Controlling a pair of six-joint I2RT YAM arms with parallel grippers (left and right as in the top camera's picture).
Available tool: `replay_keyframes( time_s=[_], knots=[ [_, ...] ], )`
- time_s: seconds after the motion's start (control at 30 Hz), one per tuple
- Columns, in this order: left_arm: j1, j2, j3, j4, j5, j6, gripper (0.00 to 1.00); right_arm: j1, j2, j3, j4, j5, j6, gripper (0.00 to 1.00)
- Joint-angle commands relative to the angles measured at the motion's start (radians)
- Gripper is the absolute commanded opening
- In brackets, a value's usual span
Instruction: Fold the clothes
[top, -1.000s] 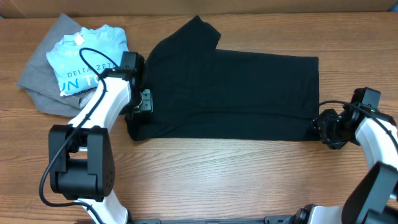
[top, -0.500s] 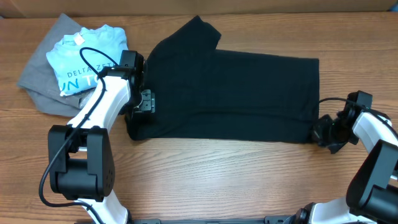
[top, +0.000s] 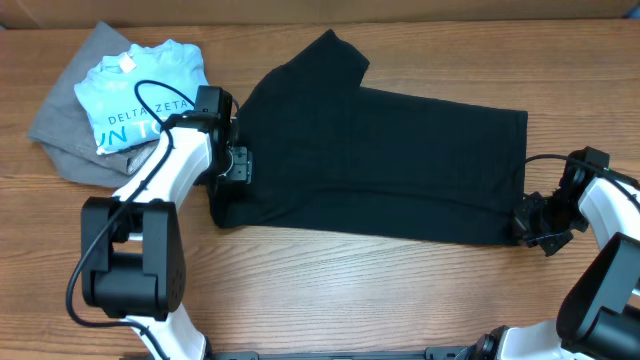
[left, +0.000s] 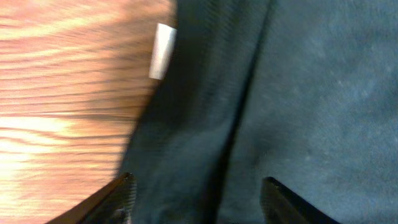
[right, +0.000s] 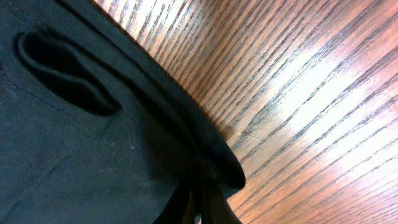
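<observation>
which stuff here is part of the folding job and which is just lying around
Job: black T-shirt; right hand, shut on its corner; left hand, open over its neck end.
Lying about: light blue T-shirt; grey garment under it.

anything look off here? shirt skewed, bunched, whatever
Nothing damaged. The black T-shirt lies skewed on the table, one sleeve poking out at the far edge. The right hand is shut on its hem corner, bunching fabric there. The left hand stands open over the neck edge.
</observation>
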Motion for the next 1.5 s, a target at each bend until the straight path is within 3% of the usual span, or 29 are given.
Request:
replay_keyframes(
  time_s=[0.0, 0.13, 0.2, 0.67, 0.77, 0.8, 0.83, 0.97, 1.17, 1.37, 1.47],
  knots=[
    [0.007, 0.062, -0.013, -0.002, 0.15, 0.062, 0.55, -0.003, -0.025, 0.023, 0.009, 0.023, 0.0, 0.04],
    [0.008, 0.071, -0.011, -0.001, 0.145, 0.064, 0.12, -0.003, -0.025, 0.023, 0.009, 0.023, 0.0, 0.04],
    [0.016, 0.069, 0.0, -0.002, 0.134, 0.064, 0.04, -0.003, -0.025, 0.023, 0.012, 0.025, 0.0, 0.04],
    [0.116, 0.066, 0.117, -0.003, 0.097, 0.039, 0.06, -0.012, -0.025, 0.023, 0.007, 0.128, 0.027, 0.04],
    [0.116, 0.066, 0.135, -0.018, 0.097, 0.042, 0.19, -0.012, -0.025, 0.023, 0.005, 0.134, 0.027, 0.04],
    [0.116, 0.066, 0.147, -0.035, 0.097, 0.042, 0.31, -0.012, -0.025, 0.023, 0.004, 0.135, 0.027, 0.04],
    [0.116, 0.066, 0.155, -0.048, 0.097, 0.043, 0.36, -0.012, -0.025, 0.023, 0.004, 0.135, 0.027, 0.04],
    [0.116, 0.066, 0.198, -0.174, 0.128, 0.066, 0.47, -0.012, -0.025, 0.023, 0.0, 0.134, 0.027, 0.04],
    [0.115, 0.066, 0.169, -0.371, 0.249, 0.134, 0.47, -0.012, -0.025, 0.023, 0.001, 0.13, 0.027, 0.05],
    [0.116, 0.066, 0.047, -0.341, 0.307, 0.207, 0.47, -0.012, -0.025, 0.023, 0.002, 0.126, 0.027, 0.05],
    [0.116, 0.066, -0.01, -0.28, 0.306, 0.206, 0.24, -0.012, -0.025, 0.023, 0.002, 0.126, 0.027, 0.05]
  ],
)
